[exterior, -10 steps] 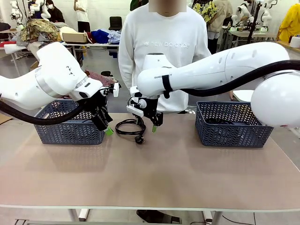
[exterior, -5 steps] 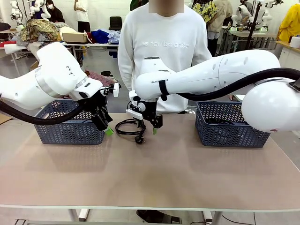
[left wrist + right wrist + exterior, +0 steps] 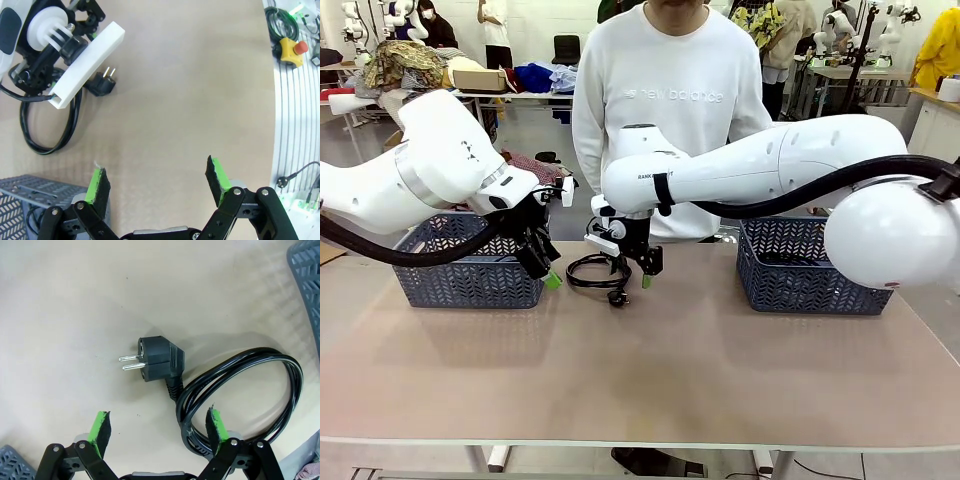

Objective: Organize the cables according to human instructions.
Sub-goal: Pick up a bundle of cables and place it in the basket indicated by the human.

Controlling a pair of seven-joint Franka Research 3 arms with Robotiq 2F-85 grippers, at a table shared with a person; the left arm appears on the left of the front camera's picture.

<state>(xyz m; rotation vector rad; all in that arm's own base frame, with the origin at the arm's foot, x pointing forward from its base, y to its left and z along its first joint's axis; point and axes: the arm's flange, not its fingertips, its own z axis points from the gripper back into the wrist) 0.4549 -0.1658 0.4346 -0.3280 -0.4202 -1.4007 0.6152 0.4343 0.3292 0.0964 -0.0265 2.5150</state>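
Now the right tool (image 3: 633, 268) has lowered slightly vs 1 s ago, open, over the coiled cable (image 3: 595, 271) on the table (image 3: 670, 370). Left tool (image 3: 542, 265) open, unmoved, beside the left basket (image 3: 470, 275); right basket (image 3: 810, 268) well apart.

White arms (image 3: 770, 165), black hoses, green-padded jaws

Cable (image 3: 596, 272) on table (image 3: 660, 370) between baskets (image 3: 470, 272)
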